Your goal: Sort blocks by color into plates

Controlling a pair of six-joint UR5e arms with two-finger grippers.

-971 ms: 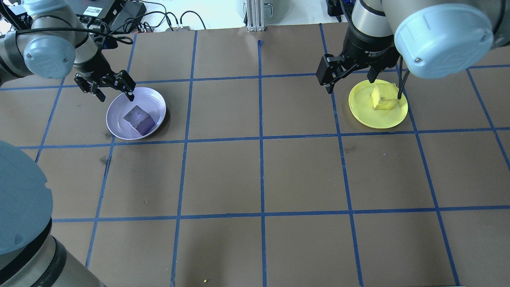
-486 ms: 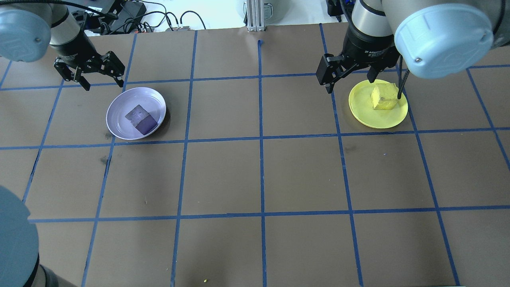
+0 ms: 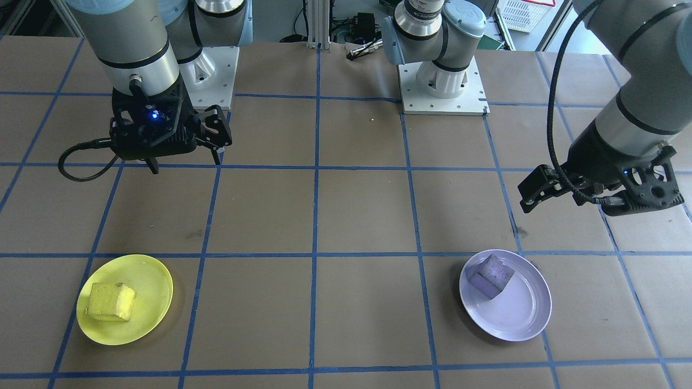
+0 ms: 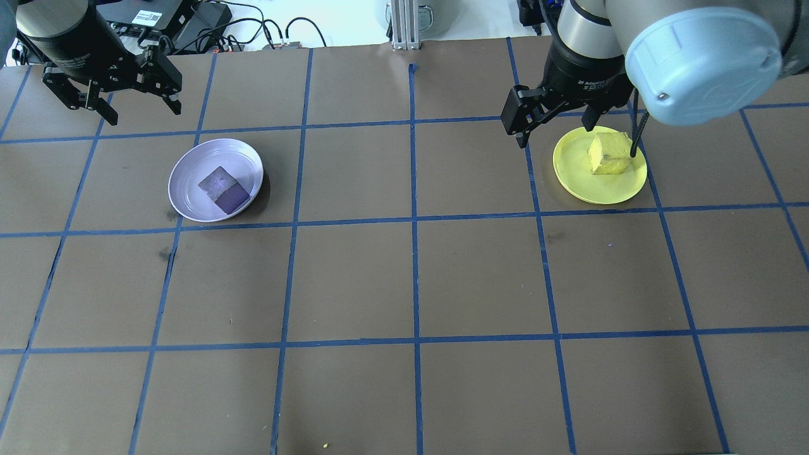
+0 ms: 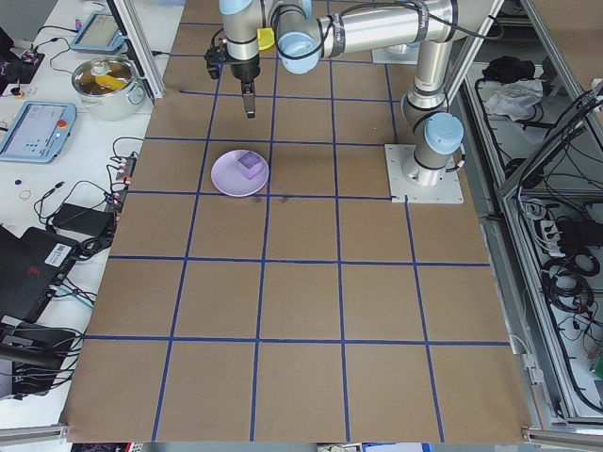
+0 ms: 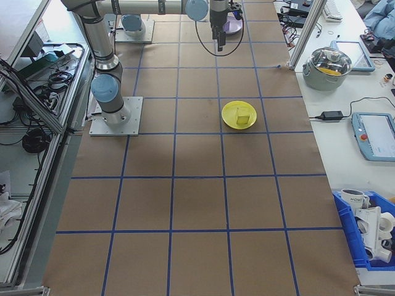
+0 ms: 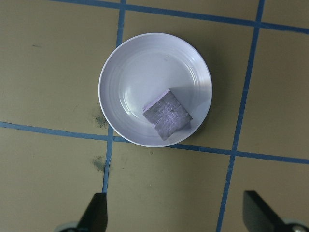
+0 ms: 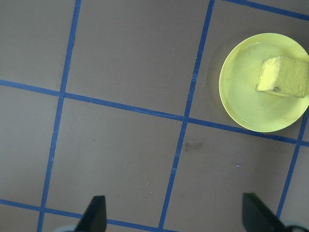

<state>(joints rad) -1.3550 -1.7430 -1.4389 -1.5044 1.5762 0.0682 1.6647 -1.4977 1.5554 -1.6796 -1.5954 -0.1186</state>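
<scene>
The light purple block [image 4: 222, 188] lies in the lavender plate [image 4: 183, 170], also shown in the left wrist view as block [image 7: 166, 114] in plate [image 7: 130, 77]. My left gripper [image 4: 144, 112] hangs open and empty above the table, near that plate. The yellow block [image 4: 608, 153] rests in the yellow plate [image 4: 575, 170], seen too as block [image 8: 283, 76] in plate [image 8: 241, 96]. My right gripper [image 4: 556, 134] is open and empty, high above the table near that plate. From the front, left gripper [image 3: 573, 205] and right gripper [image 3: 186, 162] both stand apart from the plates.
Blue tape lines grid the brown table. Cables and electronics [image 4: 189, 25] and a metal post [image 4: 404, 25] sit past the far edge. Both arm bases [image 3: 440, 81] stand at the robot's side. A pot [image 5: 108, 80] is on a side bench.
My left gripper has drawn away from the lavender plate's rim, mostly upward, staying open. The purple block settled in the plate. The right arm has not moved.
</scene>
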